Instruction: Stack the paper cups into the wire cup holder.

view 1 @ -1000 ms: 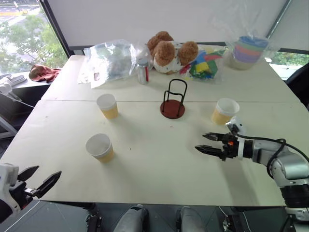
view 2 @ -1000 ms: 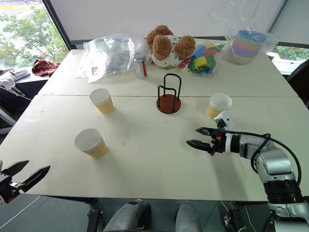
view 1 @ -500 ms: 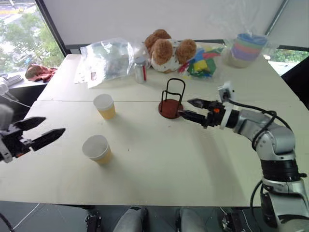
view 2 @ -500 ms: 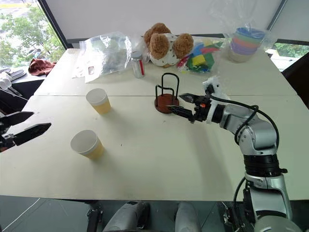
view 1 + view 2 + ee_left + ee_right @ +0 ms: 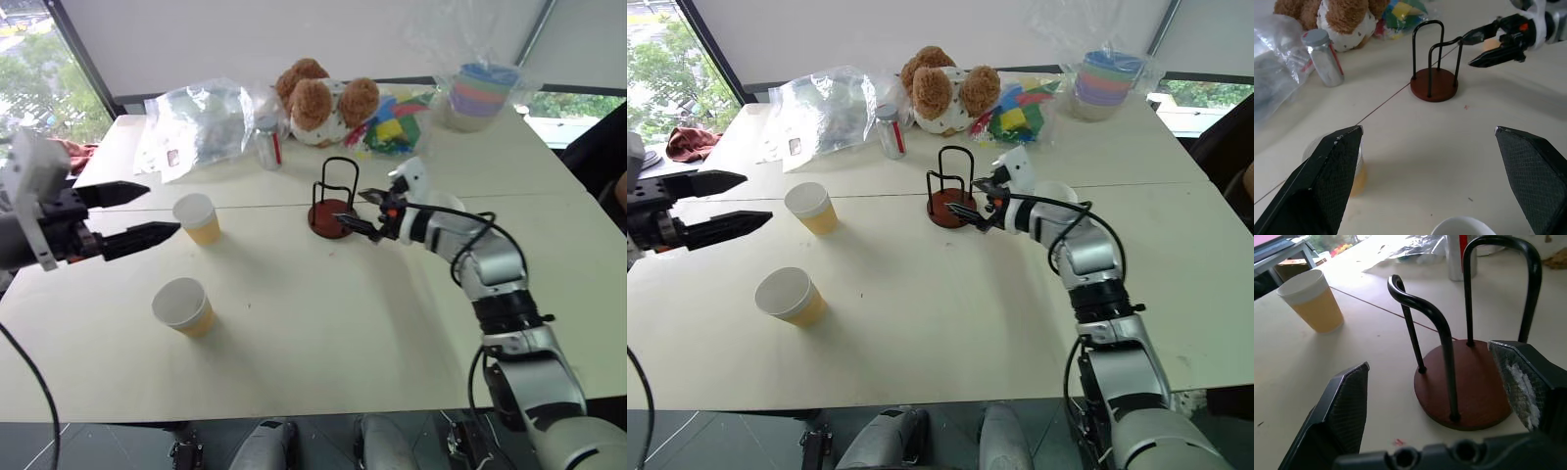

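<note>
**Both hands empty and spread; no cup in the holder yet**

Head views: the right hand (image 5: pixel 357 211), fingers apart, sits just beside the wire cup holder (image 5: pixel 331 201); pushing on could tip or shove it. A third cup (image 5: pixel 1055 193) sits behind that arm, where the forearm could knock it. Left wrist view: the left hand (image 5: pixel 129 213), fingers wide, hangs above the bench (image 5: pixel 323 323) near two paper cups (image 5: pixel 198 217) (image 5: pixel 181 305); a careless descent could topple one. Right wrist view: the holder's base lies between the spread fingers.
</note>
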